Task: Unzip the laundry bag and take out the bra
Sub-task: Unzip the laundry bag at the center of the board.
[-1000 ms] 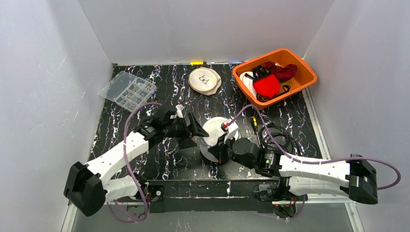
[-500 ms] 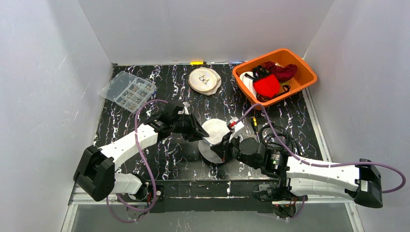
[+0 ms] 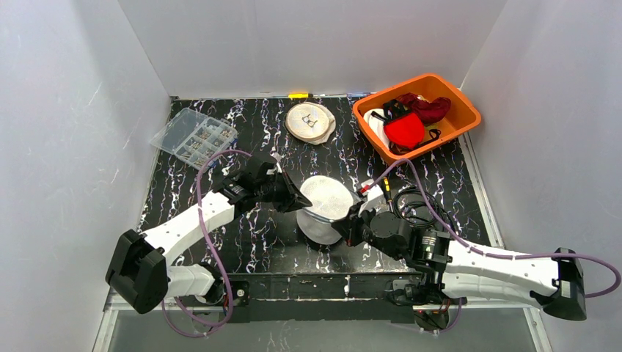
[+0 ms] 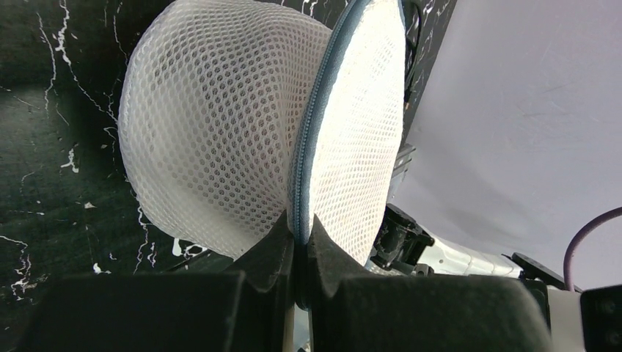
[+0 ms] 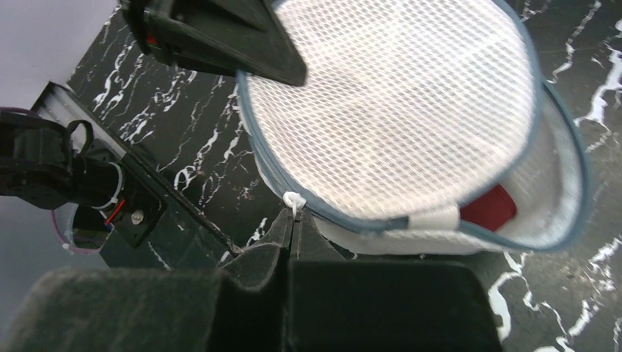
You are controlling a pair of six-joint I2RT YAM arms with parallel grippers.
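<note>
The laundry bag (image 3: 326, 199) is a round white mesh dome with a blue-grey zipper rim, held tilted off the table's middle. My left gripper (image 3: 299, 204) is shut on the zipper seam (image 4: 317, 125) at the bag's left edge, its fingers (image 4: 273, 246) pinching the rim. My right gripper (image 3: 352, 224) is shut on the small white zipper pull (image 5: 293, 199) at the near edge. In the right wrist view the zipper gapes along one side. A red piece of the bra (image 5: 487, 208) shows inside the bag (image 5: 396, 110).
An orange bin (image 3: 460, 123) with red and white garments sits back right. A second round mesh bag (image 3: 311, 121) lies at the back centre, a clear compartment box (image 3: 194, 136) back left. A black cable coil (image 3: 419, 207) lies right of the bag.
My left gripper has closed onto the bag's zipper rim. The right arm has drawn the zipper pull rightward, and the bag has lifted and tilted.
</note>
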